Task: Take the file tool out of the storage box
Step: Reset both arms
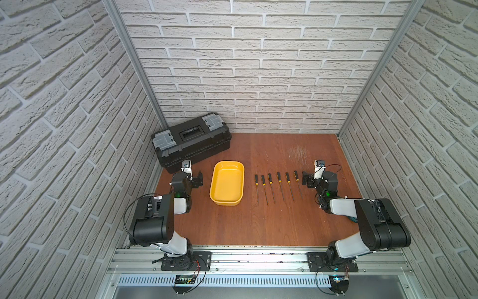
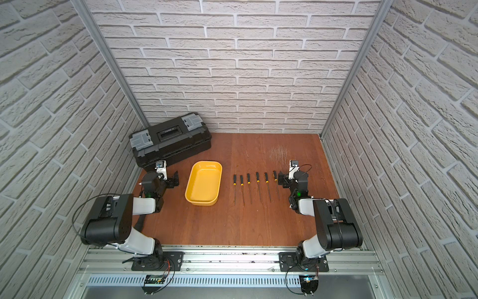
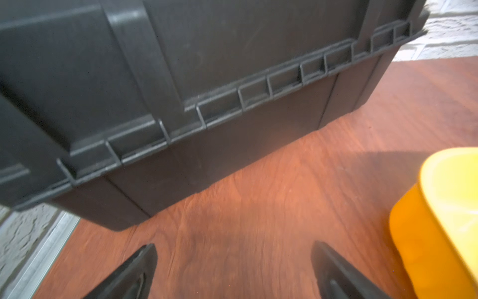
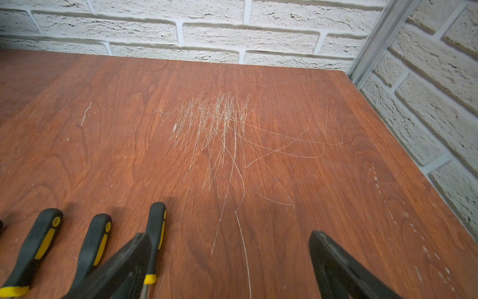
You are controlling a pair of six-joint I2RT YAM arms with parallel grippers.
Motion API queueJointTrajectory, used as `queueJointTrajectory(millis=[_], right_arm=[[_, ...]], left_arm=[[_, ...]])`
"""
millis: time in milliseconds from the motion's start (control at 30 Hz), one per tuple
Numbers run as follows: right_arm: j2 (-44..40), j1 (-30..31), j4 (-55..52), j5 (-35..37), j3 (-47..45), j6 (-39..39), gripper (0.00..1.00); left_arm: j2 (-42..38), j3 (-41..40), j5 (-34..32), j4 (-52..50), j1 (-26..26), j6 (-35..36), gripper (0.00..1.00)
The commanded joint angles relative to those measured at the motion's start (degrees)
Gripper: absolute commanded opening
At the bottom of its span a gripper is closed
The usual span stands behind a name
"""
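**A:** Over the worktop [image 1: 271, 227] now. The yellow storage box [image 1: 227, 185] sits left of the middle, its long sides running from far edge to near edge.

**B:** And the file tools [image 1: 270, 178]?

**A:** Out on the wood! Six of them lie in a neat row to the right of the box and apart from it. Their black-and-yellow handles [image 1: 295, 174] point to the far edge and the thin shafts to the near edge. The box shows its bare yellow floor.

**B:** Left side, please.

**A:** The left gripper [image 1: 199, 178] hangs near the left edge, between the storage box and the big black toolbox [image 1: 190, 141] in the far left corner. From the left wrist view the gripper [image 3: 234, 259] has its jaws spread wide with only wood between them. The toolbox wall [image 3: 207, 64] is straight ahead and a corner of the box [image 3: 426, 246] is off to one side. It grips nothing.

**B:** And the right?

**A:** The right gripper [image 1: 305, 180] is low, just beside the handle of the file nearest the right edge. In the right wrist view the gripper [image 4: 230, 240] is also gaping, with plain wood in the gap. One finger crosses in front of that nearest handle [image 4: 155, 225]. Whether it touches, I can't say. It holds nothing.

**B:** Those pale marks?

**A:** Scratches [image 4: 214, 121] on the wood, toward the far right corner.
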Motion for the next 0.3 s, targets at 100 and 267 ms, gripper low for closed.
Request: queueJointTrajectory(millis=[100, 267], right_arm=[[0.07, 0.29, 2.95, 0.22, -0.42, -0.47, 0.99], [0.08, 0.18, 3.08, -0.05, -0.46, -0.42, 0.99]], left_arm=[[0.19, 0.37, 0.85, -0.19, 0.0, 1.01, 0.98], [0.18, 0.36, 0.69, -0.16, -0.12, 1.02, 0.98]])
